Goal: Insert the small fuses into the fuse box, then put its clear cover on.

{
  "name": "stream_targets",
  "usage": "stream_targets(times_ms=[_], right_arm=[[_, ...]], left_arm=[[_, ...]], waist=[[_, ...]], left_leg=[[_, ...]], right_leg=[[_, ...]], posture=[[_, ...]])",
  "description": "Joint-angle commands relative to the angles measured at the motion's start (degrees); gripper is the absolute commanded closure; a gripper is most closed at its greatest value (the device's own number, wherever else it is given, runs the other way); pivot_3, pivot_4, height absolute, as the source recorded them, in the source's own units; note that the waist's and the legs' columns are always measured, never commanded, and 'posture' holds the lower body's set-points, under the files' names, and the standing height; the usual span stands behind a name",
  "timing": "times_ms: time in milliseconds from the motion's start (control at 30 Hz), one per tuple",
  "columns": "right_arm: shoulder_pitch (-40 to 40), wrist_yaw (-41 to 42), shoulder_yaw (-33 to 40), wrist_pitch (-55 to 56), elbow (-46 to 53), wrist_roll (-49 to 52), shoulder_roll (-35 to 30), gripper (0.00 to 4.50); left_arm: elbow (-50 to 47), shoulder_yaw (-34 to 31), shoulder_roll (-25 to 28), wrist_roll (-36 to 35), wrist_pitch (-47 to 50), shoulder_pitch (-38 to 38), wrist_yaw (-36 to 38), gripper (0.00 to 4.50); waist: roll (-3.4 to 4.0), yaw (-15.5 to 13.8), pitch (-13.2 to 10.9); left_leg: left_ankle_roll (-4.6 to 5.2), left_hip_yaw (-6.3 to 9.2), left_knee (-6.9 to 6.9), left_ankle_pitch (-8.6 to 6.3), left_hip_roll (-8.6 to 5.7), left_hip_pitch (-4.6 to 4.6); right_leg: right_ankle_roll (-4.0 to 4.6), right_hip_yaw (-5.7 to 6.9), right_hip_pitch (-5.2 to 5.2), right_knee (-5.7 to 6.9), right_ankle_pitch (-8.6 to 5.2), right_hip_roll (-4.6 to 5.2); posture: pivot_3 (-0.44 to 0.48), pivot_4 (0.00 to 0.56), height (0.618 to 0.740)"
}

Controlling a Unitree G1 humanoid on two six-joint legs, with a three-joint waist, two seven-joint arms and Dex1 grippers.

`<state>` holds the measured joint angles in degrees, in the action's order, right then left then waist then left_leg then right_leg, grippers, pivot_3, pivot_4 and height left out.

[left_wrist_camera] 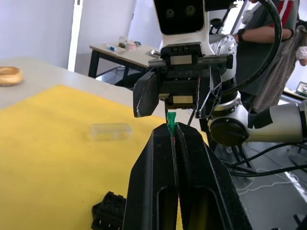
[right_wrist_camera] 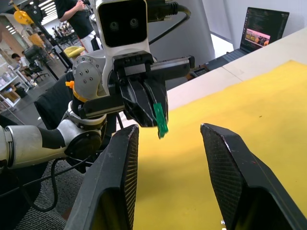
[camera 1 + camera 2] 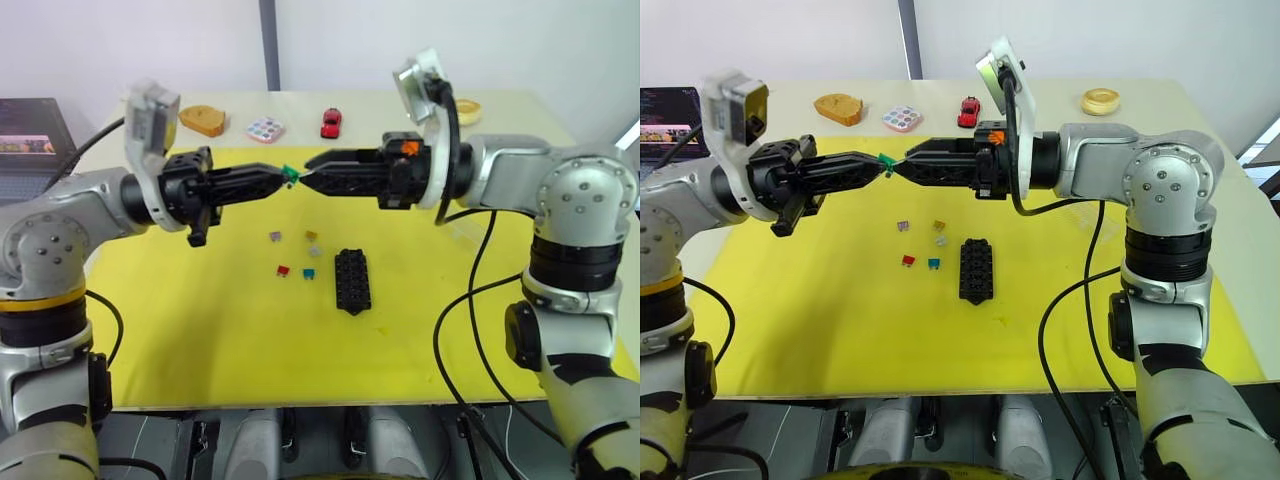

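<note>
Above the mat, left gripper [image 3: 282, 177] pinches the green fuse [image 3: 290, 176]; right gripper [image 2: 168, 136] half open, closing; handover pending; fuse box [image 3: 352, 280] waits at five o'clock.

**A robotics lab, seen from the workbench**

A pale table [image 3: 1200, 130] carrying a yellow mat [image 3: 840, 330] stands at the centre of what looks like a shared robotics lab or workshop. Just off the mat's far-left corner, an open laptop [image 2: 266, 28] shows a lit screen. Beyond the table on that same side, the room opens onto grey carpet, ceiling strip lights, and several people [image 2: 79, 19] standing or seated among equipment. Beyond the table on the opposite side, another workbench [image 1: 127, 50] holds small items against a white wall, and a person in a dark top [image 1: 268, 43] stands near loose cables on the floor.
</note>
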<state>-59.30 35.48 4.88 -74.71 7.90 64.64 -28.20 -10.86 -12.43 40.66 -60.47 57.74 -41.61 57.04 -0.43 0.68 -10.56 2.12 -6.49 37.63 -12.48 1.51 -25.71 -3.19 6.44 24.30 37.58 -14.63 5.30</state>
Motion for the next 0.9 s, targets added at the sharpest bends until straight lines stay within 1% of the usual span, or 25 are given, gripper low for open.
stream_targets(times_ms=[33,100,133,233,467,500,533,567,667,700,733,767,833,900], right_arm=[[-0.14,-0.93,1.99,-0.04,2.15,1.96,0.31,3.22],[-0.05,-1.4,1.94,-0.03,2.24,2.31,0.45,4.3],[0.04,-1.63,1.92,-0.1,2.28,2.57,0.49,4.41],[0.25,-2.25,1.87,-0.28,2.32,3.16,0.69,4.41],[0.35,-2.83,2.11,-0.29,2.23,4.16,0.91,4.41],[0.39,-2.64,2.0,-0.14,2.27,4.07,0.82,4.5],[0.44,-2.35,1.86,0.07,2.37,3.93,0.65,4.5],[0.5,-2.06,1.75,0.27,2.44,3.77,0.48,4.5],[0.85,0.07,0.94,1.63,2.66,1.86,-1.04,4.5],[0.99,1.29,0.45,2.43,2.65,0.74,-2.0,4.5],[1.06,2.91,-0.11,3.4,2.48,-0.61,-3.19,4.5],[1.14,4.48,-0.77,4.4,2.34,-1.94,-4.35,4.5],[2.86,12.97,-5.8,11.9,3.63,-9.74,-10.43,4.5],[4.83,20.77,-9.46,18.31,4.21,-15.27,-15.2,4.5]], left_arm=[[-0.28,-0.09,-0.07,0.31,-1.87,-1.95,0.07,4.5],[-0.22,0.22,-0.35,0.56,-2.31,-1.94,-0.09,4.5],[-0.15,0.27,-0.68,0.75,-2.58,-2.02,-0.53,4.5],[-0.1,0.29,-1.08,0.81,-2.66,-2.17,-0.94,4.5],[-0.62,0.5,-0.16,1.44,-2.63,-0.76,-0.34,4.5],[-0.67,0.68,0.08,2.17,-3.02,-0.48,-0.39,3.85],[-0.73,0.68,0.29,2.42,-3.15,-0.24,-0.27,3.51],[-0.82,0.48,0.59,2.21,-2.96,-0.01,-0.06,3.08],[-1.19,-0.92,2.6,1.74,-2.01,1.04,0.17,1.45],[-1.33,-1.51,3.58,1.65,-1.61,1.58,0.11,1.0],[-1.5,-2.01,4.67,1.58,-1.34,2.13,0.1,0.37],[-1.62,-2.39,5.49,1.6,-1.3,2.59,-0.11,0.02],[-2.21,-2.56,7.38,5.11,-3.41,4.7,-1.99,0.02],[-3.91,-0.83,9.17,10.35,-7.2,8.23,-2.53,0.02]], waist=[[0.0,0.0,0.0],[0.0,0.04,0.0],[0.0,0.05,0.0],[0.0,0.02,0.0],[0.0,0.02,0.0],[0.0,0.04,0.0],[0.0,0.04,0.0],[0.0,0.06,0.0],[0.0,0.05,0.0],[0.0,0.08,0.0],[0.0,0.05,0.0],[0.0,0.04,0.0],[0.0,-0.12,-0.01],[0.0,-0.07,-0.01]], left_leg=[[0.0,0.0,0.0,0.0,0.0,0.0],[0.0,0.0,0.0,0.0,0.0,0.0],[0.0,0.0,0.0,0.0,0.0,0.0],[0.0,0.0,0.0,0.0,0.0,0.0],[0.0,0.0,0.0,0.0,0.01,0.0],[0.0,0.0,0.0,0.0,0.01,0.0],[0.0,0.0,0.0,0.0,0.01,0.0],[0.0,0.0,-0.01,0.0,0.0,0.0],[0.0,0.0,-0.01,0.0,0.01,0.0],[0.01,0.0,-0.01,0.0,0.01,-0.01],[0.04,0.0,-0.01,-0.02,0.01,0.0],[0.08,0.0,-0.02,-0.05,0.01,-0.01],[0.15,0.0,-0.03,-0.09,0.0,-0.01],[0.31,0.01,-0.04,-0.2,-0.01,0.0]], right_leg=[[0.0,0.0,0.0,0.0,0.0,0.0],[0.0,0.0,0.0,0.0,0.0,0.0],[0.0,0.0,0.0,0.0,0.0,0.0],[0.0,0.0,0.0,0.0,0.0,0.0],[0.0,0.0,0.0,0.0,0.0,-0.01],[0.0,0.0,0.0,0.0,0.0,-0.01],[0.0,0.0,0.0,0.0,0.0,-0.01],[0.0,0.0,0.0,0.0,0.0,-0.01],[0.0,0.0,0.01,0.0,0.0,-0.01],[0.0,0.0,0.01,0.0,0.0,-0.02],[0.0,-0.01,0.02,-0.01,0.0,-0.02],[0.0,-0.01,0.02,-0.01,0.0,-0.01],[0.0,0.0,0.02,-0.05,-0.01,-0.01],[-0.01,0.0,0.01,-0.12,-0.01,0.0]], posture=[[0.0,0.15,0.74],[0.0,0.15,0.74],[0.0,0.15,0.74],[0.0,0.15,0.74],[0.0,0.15,0.74],[0.0,0.15,0.74],[0.0,0.15,0.74],[0.0,0.15,0.74],[0.0,0.15,0.74],[0.0,0.15,0.74],[0.0,0.15,0.74],[0.0,0.15,0.74],[0.0,0.15,0.74],[0.0,0.15,0.74]])
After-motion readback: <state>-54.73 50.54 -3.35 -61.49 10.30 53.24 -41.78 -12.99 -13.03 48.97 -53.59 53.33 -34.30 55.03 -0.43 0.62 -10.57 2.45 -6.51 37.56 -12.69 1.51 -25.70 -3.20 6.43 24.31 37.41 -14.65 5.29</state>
